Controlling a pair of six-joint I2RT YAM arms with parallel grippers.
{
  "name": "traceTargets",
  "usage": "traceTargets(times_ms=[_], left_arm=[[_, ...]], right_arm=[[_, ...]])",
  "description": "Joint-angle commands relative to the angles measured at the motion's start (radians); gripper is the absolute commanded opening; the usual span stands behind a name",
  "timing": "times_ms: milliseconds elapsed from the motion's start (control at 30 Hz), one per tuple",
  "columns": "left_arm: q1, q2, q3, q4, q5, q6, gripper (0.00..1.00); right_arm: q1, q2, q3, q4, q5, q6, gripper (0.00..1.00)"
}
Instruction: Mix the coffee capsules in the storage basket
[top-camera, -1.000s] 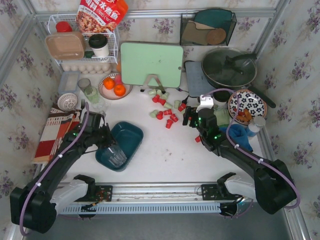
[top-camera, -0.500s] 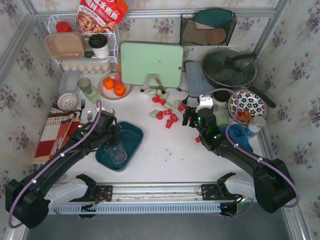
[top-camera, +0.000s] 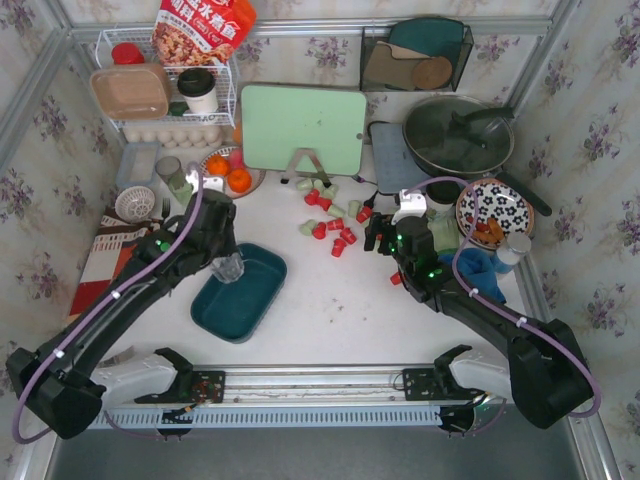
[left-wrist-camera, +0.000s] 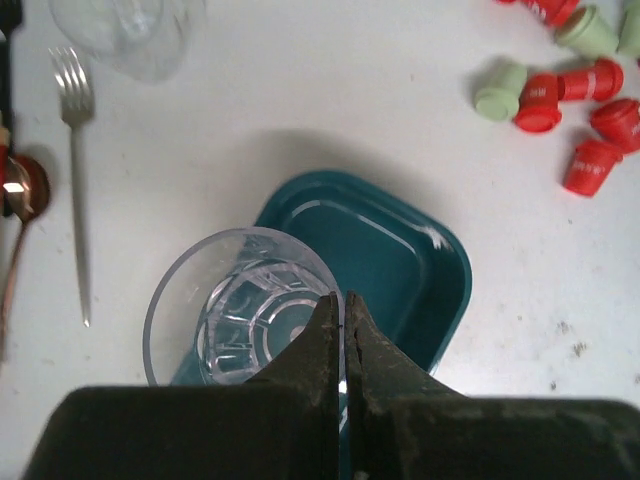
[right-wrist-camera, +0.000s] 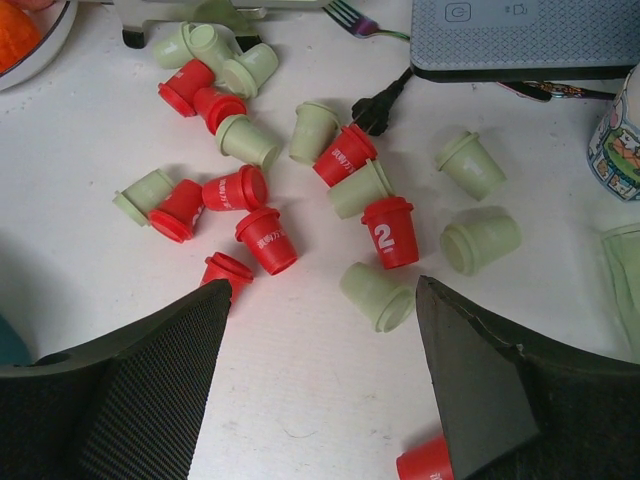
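The red and mint-green coffee capsules (top-camera: 320, 230) lie scattered on the white table in front of the green board, and several show in the right wrist view (right-wrist-camera: 392, 230). One red capsule (top-camera: 396, 279) lies apart by my right arm. The dark teal storage basket (top-camera: 245, 300) sits at the near left with no capsules inside. My left gripper (top-camera: 226, 262) is shut on the rim of a clear glass tumbler (left-wrist-camera: 240, 310) and holds it over the basket's far left corner (left-wrist-camera: 400, 250). My right gripper (right-wrist-camera: 322, 285) is open and empty, just right of the capsules.
A fruit plate with oranges (top-camera: 228, 172) and a small glass (top-camera: 172, 172) stand at the far left. A fork (left-wrist-camera: 72, 150) lies left of the basket. A pan (top-camera: 458, 135), a flowered plate (top-camera: 494, 210) and a blue cloth (top-camera: 470, 268) are on the right.
My left gripper has lifted the glass tumbler from the near part of the basket and carried it towards the basket's far left edge. The right arm has not moved.
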Motion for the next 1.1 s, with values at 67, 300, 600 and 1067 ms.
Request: traceTargets(times_ms=[67, 300, 600, 1067], left_arm=[[0.003, 0.083, 0.105, 0.134, -0.092, 0.159, 0.00], [0.004, 0.235, 0.220, 0.295, -0.040, 0.309, 0.00], [0.021, 0.513, 0.363, 0.470, 0.040, 0.442, 0.00], [0.029, 0.711, 0.494, 0.553, 0.111, 0.505, 0.00]], right_arm=[[0.001, 0.000, 0.001, 0.037, 0.006, 0.006, 0.82], [0.001, 0.002, -0.017, 0.066, 0.036, 0.004, 0.82], [0.001, 0.009, -0.024, 0.077, 0.070, -0.003, 0.82], [0.000, 0.020, -0.025, 0.076, 0.094, 0.003, 0.83]])
